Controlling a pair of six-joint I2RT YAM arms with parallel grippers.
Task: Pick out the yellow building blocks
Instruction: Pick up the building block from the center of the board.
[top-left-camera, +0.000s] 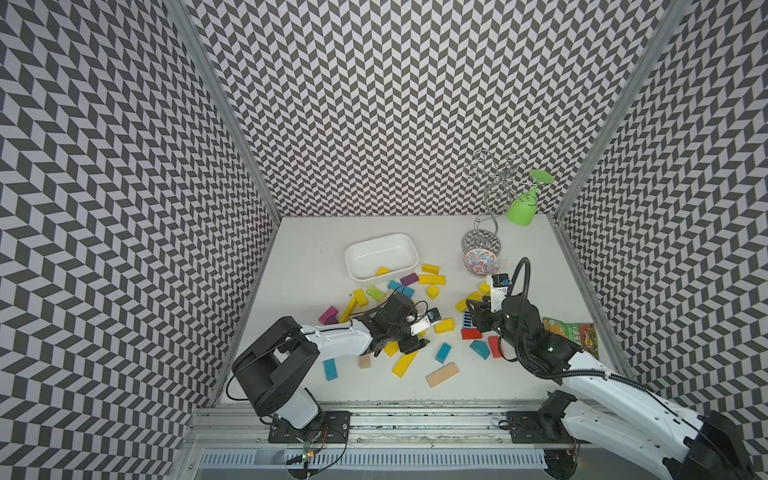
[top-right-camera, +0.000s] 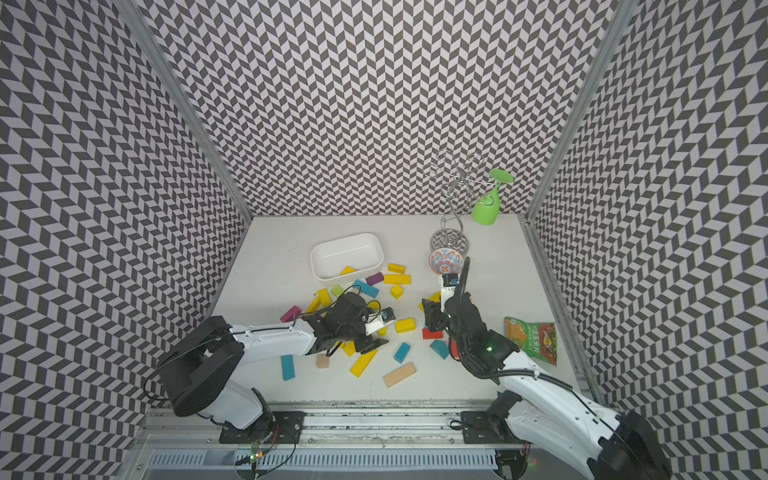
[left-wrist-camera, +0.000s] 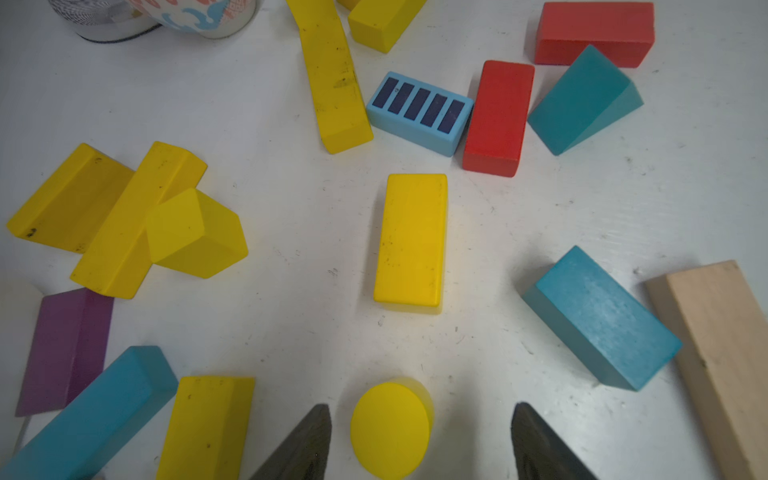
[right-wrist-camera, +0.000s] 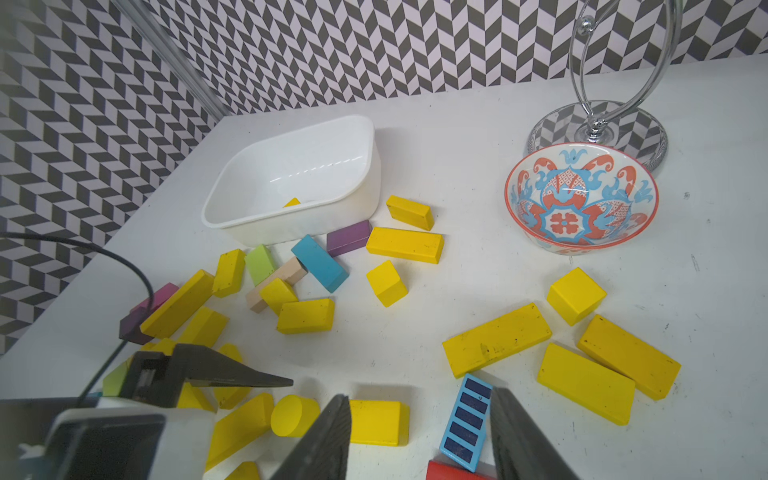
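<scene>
Yellow building blocks (top-left-camera: 432, 279) of painted wood (bars, bricks, cubes and one cylinder (left-wrist-camera: 390, 428)) lay scattered across the scuffed white table (top-left-camera: 307, 266). One yellow piece (right-wrist-camera: 292, 202) sat inside the glossy white tub (top-left-camera: 380, 243). Left gripper (left-wrist-camera: 422, 409) stood low, fingers apart either side of the cylinder and clear of it. Right gripper (right-wrist-camera: 419, 399) hovered open above a yellow brick (right-wrist-camera: 378, 422) and a blue striped block (right-wrist-camera: 465, 419). Teal blocks (left-wrist-camera: 598, 316), two red blocks (left-wrist-camera: 498, 118) and pale unpainted blocks (top-left-camera: 442, 374) crowded between. One patterned bowl (top-left-camera: 481, 262), one chrome wire rack (top-left-camera: 473, 240) holding one green glass (top-left-camera: 519, 210), and one snack bag (top-left-camera: 571, 334) stood nearby.
</scene>
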